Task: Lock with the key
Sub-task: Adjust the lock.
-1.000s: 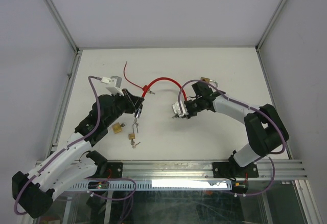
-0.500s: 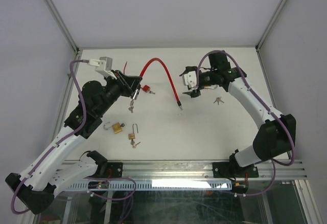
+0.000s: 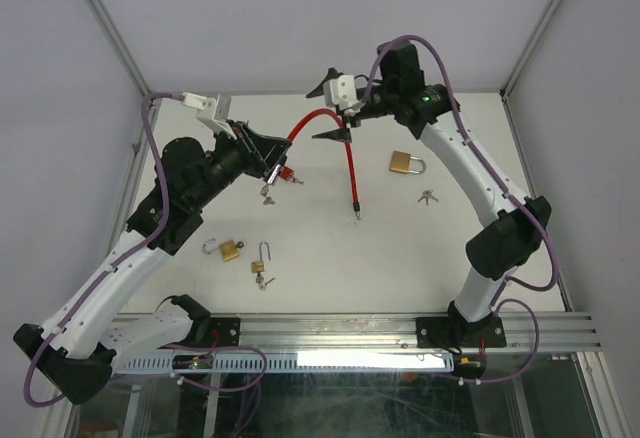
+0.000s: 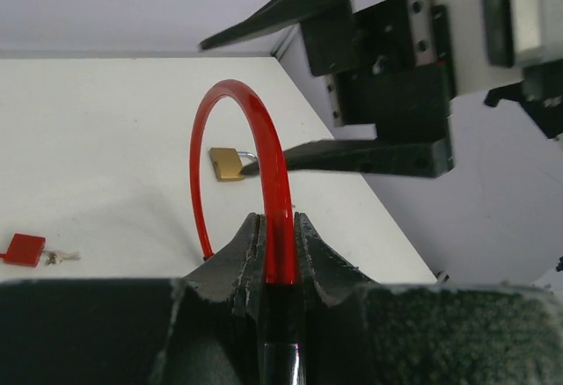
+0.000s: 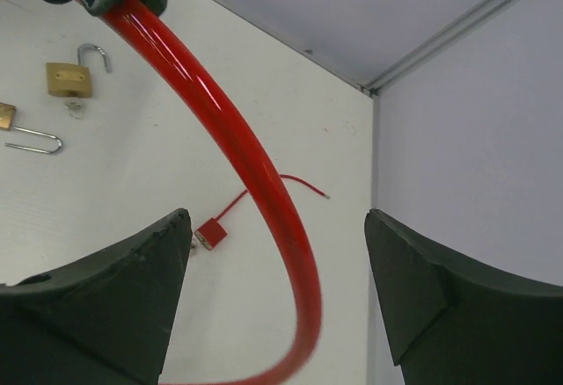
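Red cable point(image 3: 352, 178) arches through the upper middle of the top view, one end clamped in my left gripper point(image 3: 268, 164), so I judge it best to centre the wide-open right gripper point(image 3: 327, 110) astride the arch before closing, avoiding a glancing pinch.

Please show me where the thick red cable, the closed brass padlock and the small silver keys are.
Thick red cable point(image 3: 352, 178), top view, on its straight hanging part.
Closed brass padlock point(image 3: 401, 163), top view, on its brass body.
Small silver keys point(image 3: 428, 196), top view, on the bunch's middle.
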Available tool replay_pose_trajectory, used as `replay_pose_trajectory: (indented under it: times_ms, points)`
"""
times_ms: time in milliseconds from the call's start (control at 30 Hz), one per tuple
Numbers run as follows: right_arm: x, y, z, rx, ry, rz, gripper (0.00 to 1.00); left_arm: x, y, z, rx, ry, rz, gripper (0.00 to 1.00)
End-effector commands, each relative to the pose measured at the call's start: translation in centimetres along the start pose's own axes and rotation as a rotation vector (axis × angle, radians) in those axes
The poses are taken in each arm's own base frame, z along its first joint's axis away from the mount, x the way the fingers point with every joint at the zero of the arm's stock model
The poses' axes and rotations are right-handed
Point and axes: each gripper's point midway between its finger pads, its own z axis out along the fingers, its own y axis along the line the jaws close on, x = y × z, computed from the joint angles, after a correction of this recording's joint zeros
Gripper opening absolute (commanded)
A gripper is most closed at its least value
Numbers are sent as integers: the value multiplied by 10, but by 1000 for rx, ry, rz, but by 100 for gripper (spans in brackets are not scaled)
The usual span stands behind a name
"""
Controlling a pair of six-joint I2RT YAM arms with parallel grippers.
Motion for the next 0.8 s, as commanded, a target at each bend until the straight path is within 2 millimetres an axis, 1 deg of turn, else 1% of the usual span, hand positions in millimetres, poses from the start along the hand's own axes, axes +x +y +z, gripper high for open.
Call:
replay_pose_trajectory:
  times_ms: [0,67,133,200,233,333,433,467,500,533,600,633,667,733,767]
  points:
    - [-10,11,31,-40,7,29,80,-35,-35,-2,123,-72,-24,0]
    - [-11,13,40,-43,23,19,77,-33,-37,0,135,-60,-30,0]
    - [-12,14,44,-54,23,7,67,-35,-39,1,142,-59,-32,0]
    - [-15,16,43,-68,10,12,43,-36,-40,0,141,-62,-32,0]
    - [-16,17,42,-76,4,18,30,-36,-39,0,137,-65,-31,0]
    - [-21,24,36,-100,-27,45,1,-39,-38,-2,128,-79,-24,0]
    - [-26,28,25,-120,-79,95,0,-44,-41,-8,153,-112,2,1]
    - [-29,27,19,-128,-109,118,0,-44,-41,-10,164,-128,19,13]
    - [-31,28,14,-135,-135,140,0,-50,-47,-18,196,-168,49,23]
    - [-34,26,9,-139,-159,166,0,-53,-51,-24,223,-198,84,31]
    - [-42,25,-1,-153,-213,217,0,-59,-56,-38,264,-265,158,49]
    - [-45,23,-5,-158,-234,248,0,-61,-58,-46,287,-305,201,56]
    - [-49,22,-8,-164,-254,271,0,-62,-59,-52,305,-341,240,60]
    - [-56,20,-14,-186,-293,337,0,-66,-63,-70,342,-424,323,68]
    - [-61,17,-18,-195,-316,339,0,-66,-65,-79,361,-463,377,71]
